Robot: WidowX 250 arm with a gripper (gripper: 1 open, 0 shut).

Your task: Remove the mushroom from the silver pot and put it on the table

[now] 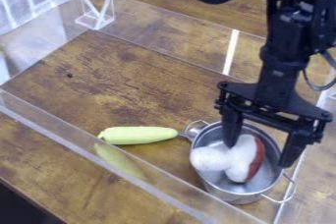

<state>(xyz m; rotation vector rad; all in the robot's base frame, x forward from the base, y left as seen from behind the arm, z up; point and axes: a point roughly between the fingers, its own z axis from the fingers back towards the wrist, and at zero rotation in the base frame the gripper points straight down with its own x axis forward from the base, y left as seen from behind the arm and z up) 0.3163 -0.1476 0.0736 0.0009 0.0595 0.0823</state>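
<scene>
White-stemmed, red-brown-capped mushroom (242, 159), lying in pot (214, 182). Jaws (265, 149) wide apart above, straddling cap; contact hard to tell.

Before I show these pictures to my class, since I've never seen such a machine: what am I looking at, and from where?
The black machine is a single robot arm, and its hand is the part with two fingers pointing down. All the pictures come from one camera, looking down at the table from above. On the wooden surface stands a silver pot with a toy mushroom inside, white stem and reddish-brown cap. Beside the pot lies a long yellow-green vegetable. The hand is open over the pot, its fingers apart, and it does not appear to be holding anything.
</scene>
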